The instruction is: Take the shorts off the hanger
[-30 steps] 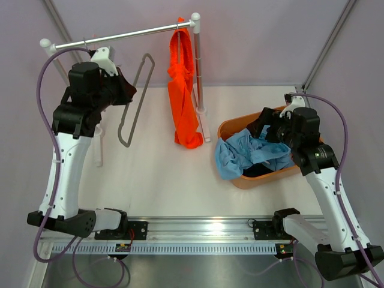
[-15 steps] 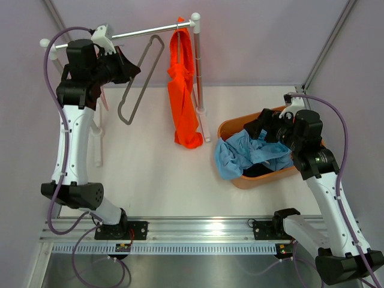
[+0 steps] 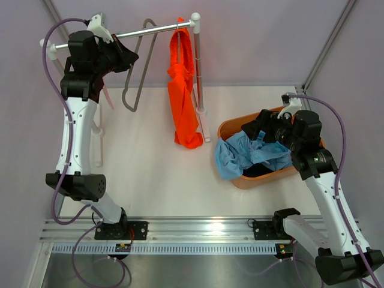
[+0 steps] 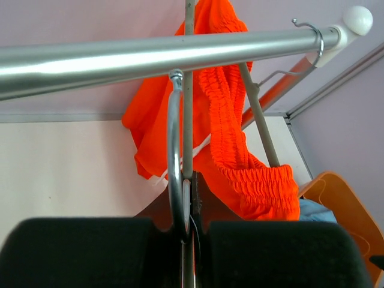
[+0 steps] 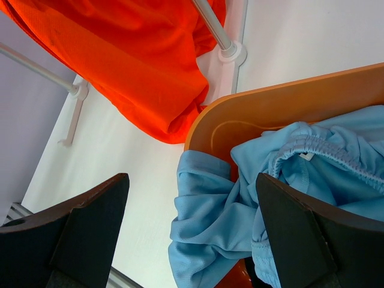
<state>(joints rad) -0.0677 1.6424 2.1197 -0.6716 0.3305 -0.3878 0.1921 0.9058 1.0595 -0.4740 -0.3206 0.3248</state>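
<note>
Higher than before, my left gripper (image 4: 187, 201) is clamping the bare hanger (image 4: 173, 132) onto the rail (image 4: 120, 57); my right gripper (image 5: 192, 234) is gaping empty. Light blue shorts (image 3: 243, 153) and navy shorts (image 3: 259, 171) are lying right of the rail, done; orange shorts (image 3: 183, 108) are hanging from it, remaining.

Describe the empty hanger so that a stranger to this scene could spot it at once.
Start at the silver rail across the back of the table. Left of the orange shorts hanging from it, the left gripper holds a thin grey hanger up at the rail. It alone is bare wire; the neighbouring hanger carries the shorts.
</note>
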